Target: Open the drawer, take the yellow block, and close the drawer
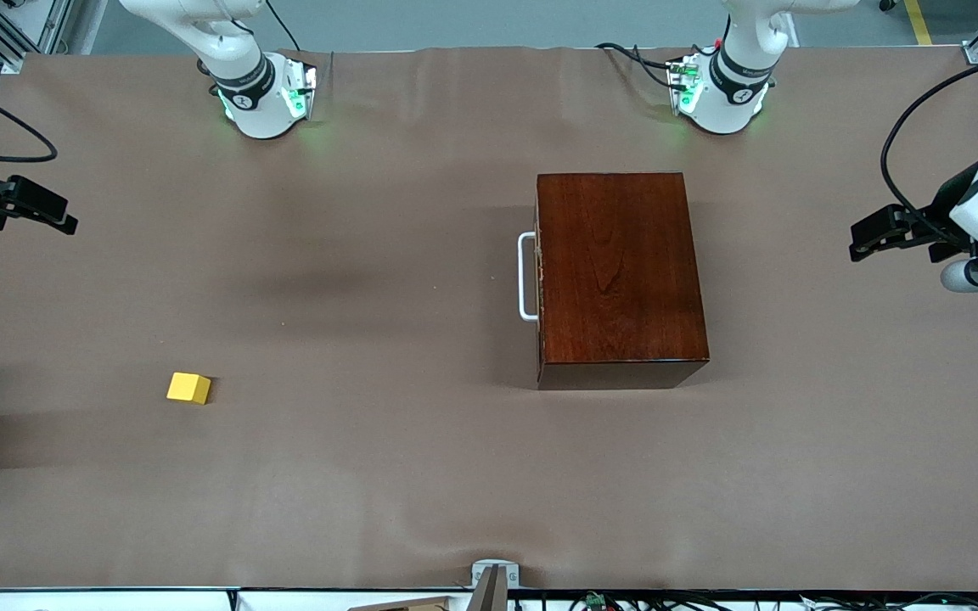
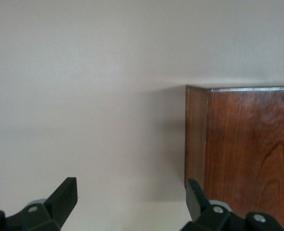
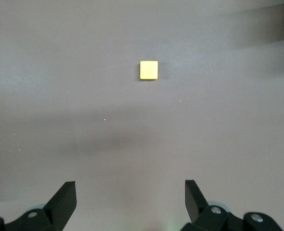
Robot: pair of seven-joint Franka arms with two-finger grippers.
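Drawer [image 1: 537, 276] shut in the wooden box [image 1: 616, 271], handle [image 1: 525, 277] facing the right arm's end, yellow block [image 1: 188, 388] out on the table [image 1: 421, 475] well apart and nearer the camera, both arms waiting: left gripper [image 2: 132, 202] beside box, right gripper [image 3: 130, 202] high above table, fingers apart, holding nothing.

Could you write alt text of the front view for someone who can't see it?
A dark wooden box with its drawer shut sits on a brown table, and a small yellow block lies nearer the camera toward the right arm's end. Both arms wait at the table's ends, left tool and right tool open and empty.
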